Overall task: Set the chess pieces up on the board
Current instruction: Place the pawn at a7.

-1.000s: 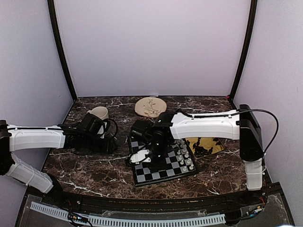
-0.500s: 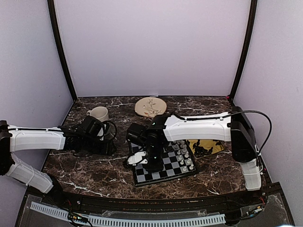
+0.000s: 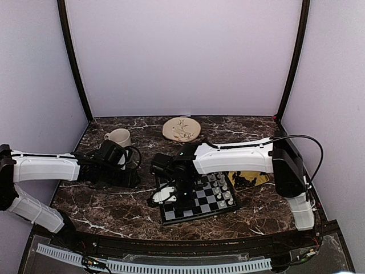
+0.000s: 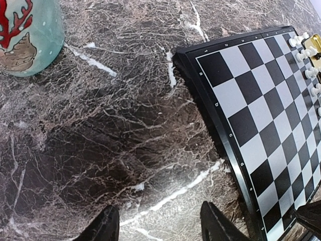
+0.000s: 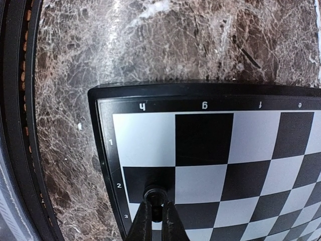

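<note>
Chess piece (image 5: 154, 194), black, clamped in the right pincer (image 5: 155, 207) at the board's (image 5: 200, 133) second-row edge square, white pieces (image 4: 299, 39) lined opposite, neighbouring squares bare, black side likely barely begun; left pincer (image 4: 159, 216) apart over the surface (image 4: 100, 125).

A tray (image 3: 254, 178) is sitting just right of the board (image 3: 206, 198), a mug (image 3: 119, 137) well to its left. White pieces (image 3: 221, 187) are standing on its right side, one chess piece (image 5: 154, 193) by its left edge.
</note>
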{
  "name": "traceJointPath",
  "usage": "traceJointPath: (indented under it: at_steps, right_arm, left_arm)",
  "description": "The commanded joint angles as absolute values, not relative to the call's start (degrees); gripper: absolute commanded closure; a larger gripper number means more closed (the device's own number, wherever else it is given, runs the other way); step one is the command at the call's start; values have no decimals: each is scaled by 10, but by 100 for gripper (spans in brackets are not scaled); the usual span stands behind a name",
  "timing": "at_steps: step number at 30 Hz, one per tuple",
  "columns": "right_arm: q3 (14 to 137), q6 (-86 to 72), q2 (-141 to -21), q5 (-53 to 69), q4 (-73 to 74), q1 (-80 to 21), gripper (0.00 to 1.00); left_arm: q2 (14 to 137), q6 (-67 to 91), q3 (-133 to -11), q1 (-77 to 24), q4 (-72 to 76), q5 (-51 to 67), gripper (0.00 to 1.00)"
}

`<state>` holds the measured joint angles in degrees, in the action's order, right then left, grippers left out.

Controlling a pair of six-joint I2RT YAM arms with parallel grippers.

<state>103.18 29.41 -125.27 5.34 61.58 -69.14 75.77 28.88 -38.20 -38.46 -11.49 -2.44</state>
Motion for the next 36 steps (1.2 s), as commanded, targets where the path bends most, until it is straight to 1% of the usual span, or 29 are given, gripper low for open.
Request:
traceJointPath:
  at_steps: [1, 5, 11, 17, 19, 22, 24, 28, 31, 36]
  right_arm:
    - [1042, 286, -1260, 65, 624, -698, 97]
    - [1042, 288, -1260, 68, 625, -701, 95]
    - [1040, 289, -1261, 67, 625, -703, 87]
    - [1038, 288, -1261, 66, 623, -703, 84]
    - [1036, 288, -1260, 65, 624, -704, 78]
    - [1031, 288, -1251, 65, 620, -703, 64]
    - [1026, 288, -1237, 64, 616, -702, 60]
    - [1032, 290, -1203, 75, 620, -685, 58]
    - [1013, 292, -1155, 98, 621, -648, 58]
    - [859, 288, -1015, 118, 560, -533, 60]
  left_arm:
    - [763, 279, -382, -382, -107, -24, 43]
    - [764, 278, -382, -382, -105, -24, 43]
    - [766, 274, -383, -382, -102, -25, 43]
    - [777, 274, -385, -381, -100, -18, 43]
    - [780, 274, -385, -381, -98, -17, 43]
    - [783, 273, -388, -381, -98, -15, 43]
    - [784, 268, -396, -381, -103, -14, 43]
    - [780, 254, -419, -381, -121, -13, 43]
    - [776, 221, -436, -382, -123, 6, 44]
    - [785, 163, -479, -398, -131, 24, 47]
